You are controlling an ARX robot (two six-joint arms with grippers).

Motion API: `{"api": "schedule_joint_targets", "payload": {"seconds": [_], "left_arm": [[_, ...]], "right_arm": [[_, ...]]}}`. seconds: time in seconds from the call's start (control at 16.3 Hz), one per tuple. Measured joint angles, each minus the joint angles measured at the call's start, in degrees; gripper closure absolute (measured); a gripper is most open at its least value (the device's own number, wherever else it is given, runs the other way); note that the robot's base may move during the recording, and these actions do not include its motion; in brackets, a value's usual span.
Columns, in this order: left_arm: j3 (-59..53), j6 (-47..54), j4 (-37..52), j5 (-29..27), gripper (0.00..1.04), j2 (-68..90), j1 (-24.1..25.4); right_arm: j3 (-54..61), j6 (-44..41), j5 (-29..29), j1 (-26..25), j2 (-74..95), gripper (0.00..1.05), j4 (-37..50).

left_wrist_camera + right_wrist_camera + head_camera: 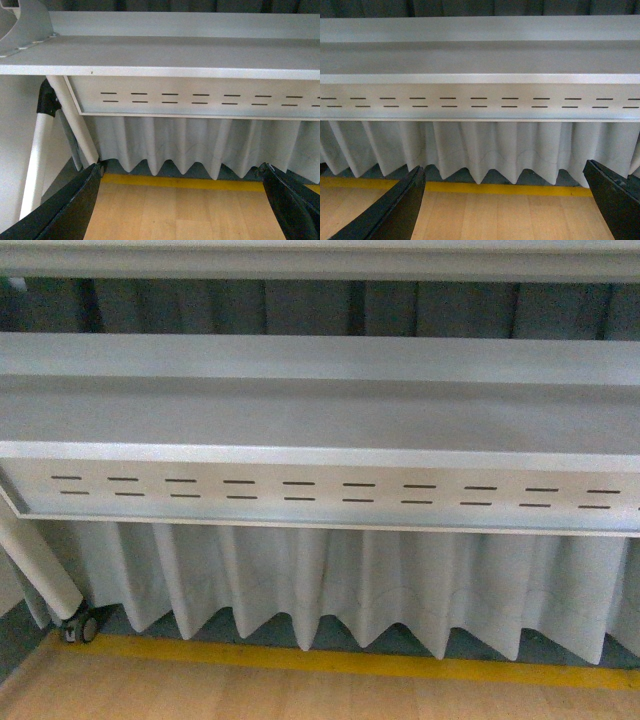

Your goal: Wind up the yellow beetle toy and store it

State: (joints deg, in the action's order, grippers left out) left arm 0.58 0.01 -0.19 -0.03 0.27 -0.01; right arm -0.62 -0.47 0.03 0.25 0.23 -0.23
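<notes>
Left wrist view only: left fingers (70,210), leg bracket (47,97)

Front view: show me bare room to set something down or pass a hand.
Bare: the tabletop above the slotted panel, and the wooden floor before the yellow line. Blocked: the pleated curtain closes off under the table; a caster leg stands left.
</notes>
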Motion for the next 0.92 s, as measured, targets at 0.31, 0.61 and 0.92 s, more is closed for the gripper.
{"api": "schedule_joint_targets", "payload": {"seconds": [0.31, 0.61, 0.92], "left_arm": [[0.00, 0.00, 0.00, 0.00, 0.07, 0.00, 0.00], [0.00, 0.00, 0.00, 0.00, 0.07, 0.00, 0.00], [0.00, 0.00, 0.00, 0.00, 0.07, 0.00, 0.00]], "right_arm": [[0.00, 0.00, 0.00, 0.00, 0.00, 0.06, 0.00], [0.00, 0.00, 0.00, 0.00, 0.00, 0.06, 0.00], [0.00, 0.00, 0.00, 0.00, 0.00, 0.06, 0.00]]}}
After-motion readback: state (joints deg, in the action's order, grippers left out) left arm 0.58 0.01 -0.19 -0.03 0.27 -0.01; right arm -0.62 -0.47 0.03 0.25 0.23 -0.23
